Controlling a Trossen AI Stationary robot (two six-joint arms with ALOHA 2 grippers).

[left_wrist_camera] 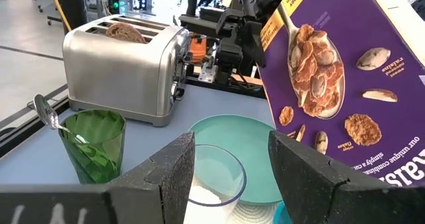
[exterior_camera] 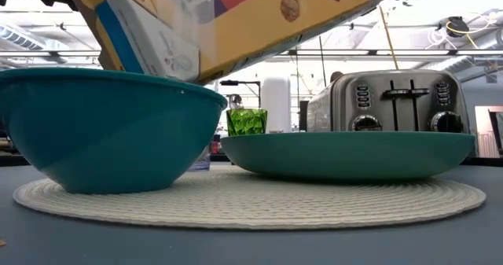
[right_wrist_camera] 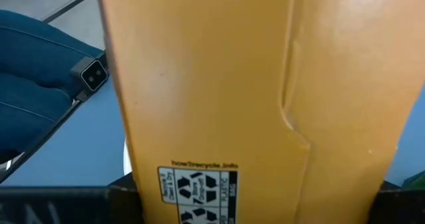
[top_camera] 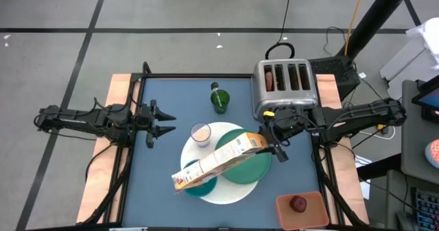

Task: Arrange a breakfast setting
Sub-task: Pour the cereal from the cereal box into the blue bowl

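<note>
- High view: the right hand (top_camera: 269,146) is clamped on a cardboard cereal box (top_camera: 218,162), tilted over the bowl (top_camera: 203,185) on the round mat (top_camera: 236,189); the left hand (top_camera: 159,120) waits with fingers apart at the table's (top_camera: 171,94) left.
- Low view: only here the mat's woven ribs show, under the smooth bowl (exterior_camera: 106,123) and plate (exterior_camera: 346,153).
- Left wrist view: a spoon (left_wrist_camera: 53,121) stands in the ribbed green cup (left_wrist_camera: 91,144); a bagel (left_wrist_camera: 126,31) sits in the steel toaster (left_wrist_camera: 123,71).
- Right wrist view: the box's plain yellow bottom panel (right_wrist_camera: 246,98) fills the view.

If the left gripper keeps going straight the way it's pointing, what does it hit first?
Probably the small milk glass: it sits right between and just beyond the open left gripper. The tilted cereal box hangs close beside that line, though depth is uncertain.
</note>
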